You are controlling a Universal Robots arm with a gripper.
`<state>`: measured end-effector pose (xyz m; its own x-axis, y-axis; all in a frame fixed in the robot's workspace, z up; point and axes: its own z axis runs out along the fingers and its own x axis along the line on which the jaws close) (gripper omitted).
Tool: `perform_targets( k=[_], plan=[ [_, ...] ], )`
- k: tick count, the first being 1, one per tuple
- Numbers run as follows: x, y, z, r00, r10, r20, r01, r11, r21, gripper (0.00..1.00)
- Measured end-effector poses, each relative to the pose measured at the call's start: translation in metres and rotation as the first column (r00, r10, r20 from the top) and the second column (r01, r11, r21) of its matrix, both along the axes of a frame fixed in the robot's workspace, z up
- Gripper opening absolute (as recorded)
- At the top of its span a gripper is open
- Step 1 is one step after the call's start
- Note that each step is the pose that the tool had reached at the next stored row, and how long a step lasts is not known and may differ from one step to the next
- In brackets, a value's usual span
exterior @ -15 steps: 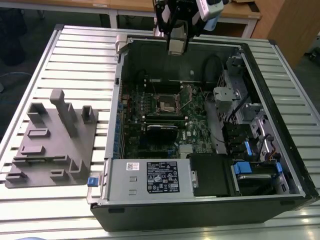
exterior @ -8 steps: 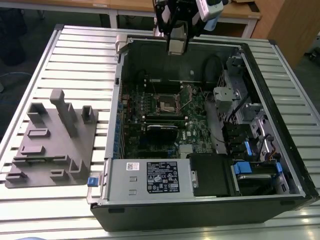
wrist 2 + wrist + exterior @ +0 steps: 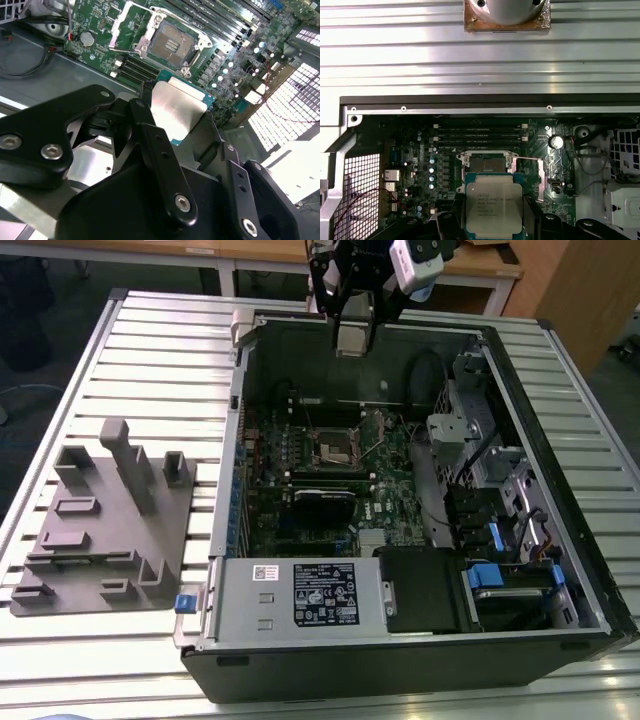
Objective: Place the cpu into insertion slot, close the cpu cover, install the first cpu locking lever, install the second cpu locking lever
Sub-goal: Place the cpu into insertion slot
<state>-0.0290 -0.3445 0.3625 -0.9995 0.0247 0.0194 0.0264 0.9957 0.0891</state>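
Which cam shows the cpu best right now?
First wrist view: the cpu faces the camera squarely, metal top nearly whole. Second wrist view shows it slanted, partly behind the gripper. Exterior view shows it small, held above the case.

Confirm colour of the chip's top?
The chip has a silvery-grey top with a green border; clearest in the first wrist view.

Robotics lab bench: opened computer case (image 3: 400,672) on slatted aluminium table (image 3: 150,350), grey parts jig (image 3: 110,530) alongside.

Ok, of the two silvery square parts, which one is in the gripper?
The chip: solid metal top, held in the gripper. The other, a frame with a cut-out centre, stands open beside the socket.
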Motion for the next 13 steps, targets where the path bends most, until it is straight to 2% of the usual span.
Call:
perform_targets(
  k=[13],
  plan=[
    [-0.0010, 0.0000, -0.0008, 1.0000, 0.000, 0.0009, 0.000, 1.0000, 0.0002, 0.54]
  ],
)
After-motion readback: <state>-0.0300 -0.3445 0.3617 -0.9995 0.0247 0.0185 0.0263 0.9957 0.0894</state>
